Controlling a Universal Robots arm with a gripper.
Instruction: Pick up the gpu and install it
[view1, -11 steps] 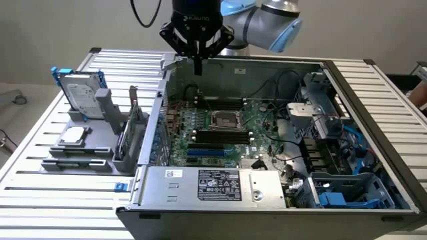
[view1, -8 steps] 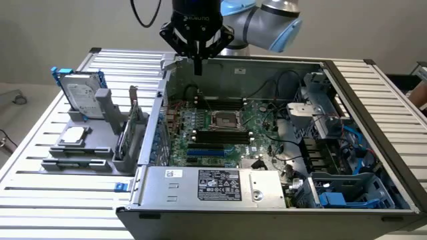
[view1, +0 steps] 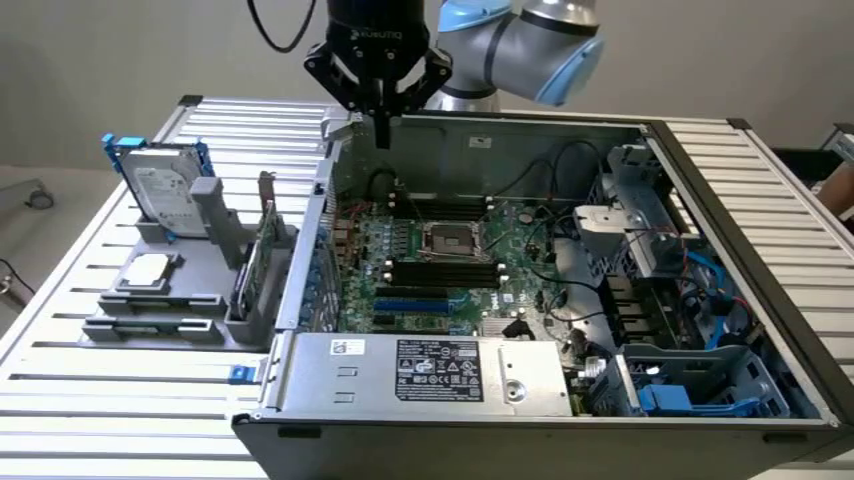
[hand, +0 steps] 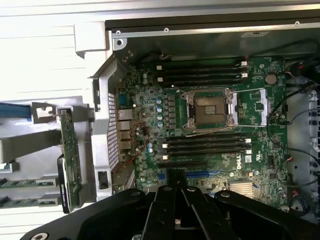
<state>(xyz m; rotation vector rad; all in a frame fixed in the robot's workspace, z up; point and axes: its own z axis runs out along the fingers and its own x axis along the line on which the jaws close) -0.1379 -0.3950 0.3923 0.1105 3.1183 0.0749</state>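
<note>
The gpu (view1: 267, 240) stands on edge in a grey holder (view1: 174, 300) just outside the case, on the exterior view's left. In the wrist view the gpu (hand: 70, 157) shows as a thin green board with a black cooler on one face. My gripper (view1: 383, 125) hangs above the case's back left corner, well above the card and a little to its right. Its black fingers (hand: 167, 205) are shut together with nothing between them. Below lies the green motherboard (hand: 210, 125) with its expansion slots (hand: 182, 164) near my fingertips.
The open computer case (view1: 694, 180) holds a bare processor socket (view1: 447, 238), memory slots, cables and a power supply (view1: 427, 372) at the front. The holder also carries a hard drive in a blue frame (view1: 163, 190) and a square processor chip (view1: 150, 268). Everything rests on a slatted metal table (view1: 107, 400).
</note>
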